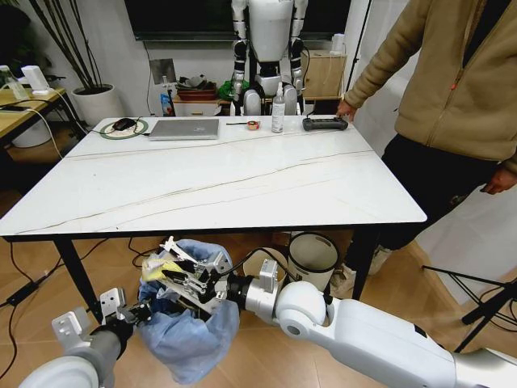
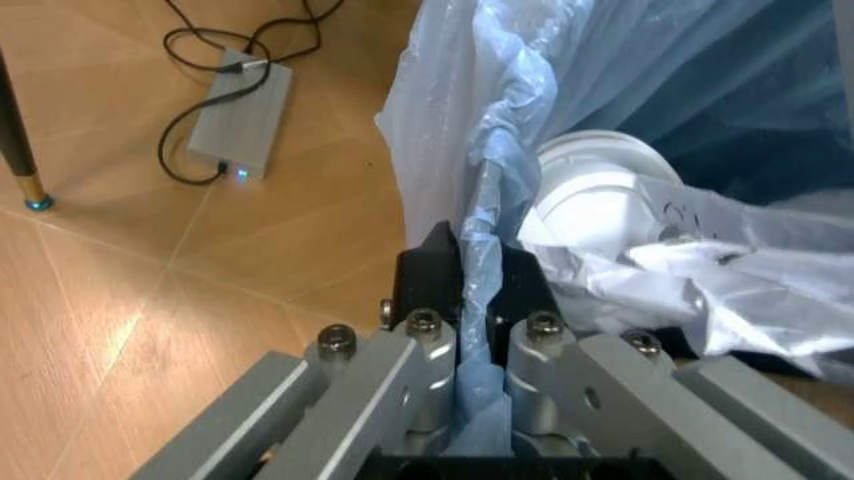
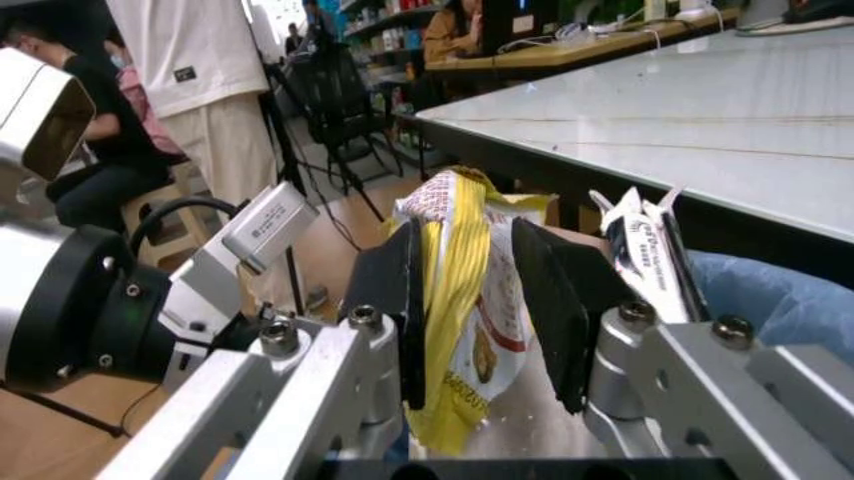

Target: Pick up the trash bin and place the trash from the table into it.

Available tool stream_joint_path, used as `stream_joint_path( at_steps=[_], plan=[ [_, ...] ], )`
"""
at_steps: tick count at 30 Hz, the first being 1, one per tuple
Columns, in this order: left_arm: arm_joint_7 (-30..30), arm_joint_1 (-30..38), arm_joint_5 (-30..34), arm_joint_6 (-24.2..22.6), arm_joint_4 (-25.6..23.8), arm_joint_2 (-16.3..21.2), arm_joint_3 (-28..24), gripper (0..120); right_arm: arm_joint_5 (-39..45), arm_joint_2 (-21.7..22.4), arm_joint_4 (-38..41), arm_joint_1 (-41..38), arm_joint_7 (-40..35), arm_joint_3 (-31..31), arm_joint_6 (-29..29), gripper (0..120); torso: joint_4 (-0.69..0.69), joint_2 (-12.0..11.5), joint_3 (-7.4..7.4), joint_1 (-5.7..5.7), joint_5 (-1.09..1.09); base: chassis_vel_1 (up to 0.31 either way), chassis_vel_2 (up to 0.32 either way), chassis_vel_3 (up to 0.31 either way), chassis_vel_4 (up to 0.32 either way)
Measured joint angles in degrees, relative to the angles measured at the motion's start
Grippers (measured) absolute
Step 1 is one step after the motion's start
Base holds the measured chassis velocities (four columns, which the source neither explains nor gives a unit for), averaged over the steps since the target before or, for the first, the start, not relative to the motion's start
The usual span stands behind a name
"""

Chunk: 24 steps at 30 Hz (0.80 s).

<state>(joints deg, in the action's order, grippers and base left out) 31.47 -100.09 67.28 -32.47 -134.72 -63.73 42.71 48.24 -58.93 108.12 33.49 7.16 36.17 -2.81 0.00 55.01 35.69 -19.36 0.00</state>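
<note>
Where our two arms meet below the near edge of the table point(image 1: 242, 186), we have the trash bin point(image 1: 194, 331) hanging off the floor, its crinkled light-blue bag bulging beneath the rim. Our left gripper point(image 2: 470, 275) is clamped tight on the bag's rim, the blue plastic pinched flat between the two black pads point(image 2: 430, 272); in the head view this gripper point(image 1: 139, 311) sits at the bin's left side. Inside the liner, in the left wrist view, we note a white paper cup point(image 2: 594, 200) lying on its side among crumpled white tissues point(image 2: 721, 290).

Our right gripper point(image 1: 184, 279) reaches across from the right and hangs over the bin's mouth. Its jaws are only partly closed, letting go of a yellow wrapper point(image 3: 461, 300), which stands upright between the pads in the right wrist view. A white package point(image 3: 647, 260) with printed text sits just beside it, against the blue bag.

On the floor just beyond the bin, under the table, stands a grey-and-white round bin point(image 1: 312, 260). The marble top nearest us is bare. At its far edge we log a closed laptop point(image 1: 185, 128), a mouse on a round pad point(image 1: 123, 125), a tape roll point(image 1: 253, 125), a spray bottle point(image 1: 278, 109) and a black controller point(image 1: 325, 124), on which a person's hand point(image 1: 346, 109) rests.
</note>
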Motion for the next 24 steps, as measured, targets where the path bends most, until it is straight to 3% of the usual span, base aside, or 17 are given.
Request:
stream_joint_path(
  at_steps=[7, 16, 24],
  plan=[
    [0.0, 0.7, 0.4, 0.0, 0.3, 0.1, -0.2, 0, -0.1, 0.6, 0.1, 0.2, 0.0, -0.5, 0.3, 32, 0.00, 0.0, 0.00, 0.00, 0.00, 0.000, 0.000, 0.000, 0.000],
    [0.1, 1.2, 0.6, 0.0, 1.0, 0.2, -0.3, 0, 0.0, 1.6, 1.2, 0.2, -0.6, -0.5, 0.4, 63, 0.00, 0.0, 0.00, 0.00, 0.00, 0.000, 0.000, 0.000, 0.000],
    [0.2, 1.2, 0.6, 0.0, 1.0, -0.1, -0.6, 0, 0.4, 2.0, 1.7, -0.1, -0.9, -1.0, 0.4, 73, 0.00, 0.0, 0.00, 0.00, 0.00, 0.000, 0.000, 0.000, 0.000]
  ],
)
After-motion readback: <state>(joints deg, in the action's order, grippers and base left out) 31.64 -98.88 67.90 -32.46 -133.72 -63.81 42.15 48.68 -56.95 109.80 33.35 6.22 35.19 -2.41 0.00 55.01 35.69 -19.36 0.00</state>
